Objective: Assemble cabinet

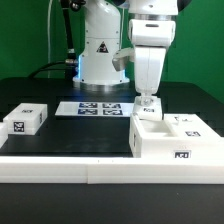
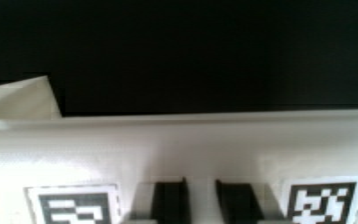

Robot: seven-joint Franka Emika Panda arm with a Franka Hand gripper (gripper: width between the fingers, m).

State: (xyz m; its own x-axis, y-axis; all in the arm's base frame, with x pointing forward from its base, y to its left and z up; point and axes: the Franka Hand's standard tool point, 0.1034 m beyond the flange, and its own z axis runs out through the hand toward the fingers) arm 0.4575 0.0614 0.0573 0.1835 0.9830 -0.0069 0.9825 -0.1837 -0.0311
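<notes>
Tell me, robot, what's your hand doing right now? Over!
Hand low at rim of large white plastic cabinet box; open or shut unclear. Small white panel lies apart, exterior view's left. Nothing seen in the way.

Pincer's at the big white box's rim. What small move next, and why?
Probably ease the pincer straight down slightly. In the exterior view its tips sit at the cabinet box rim, and the wrist view shows that box close beneath; a grip is already evident.
</notes>
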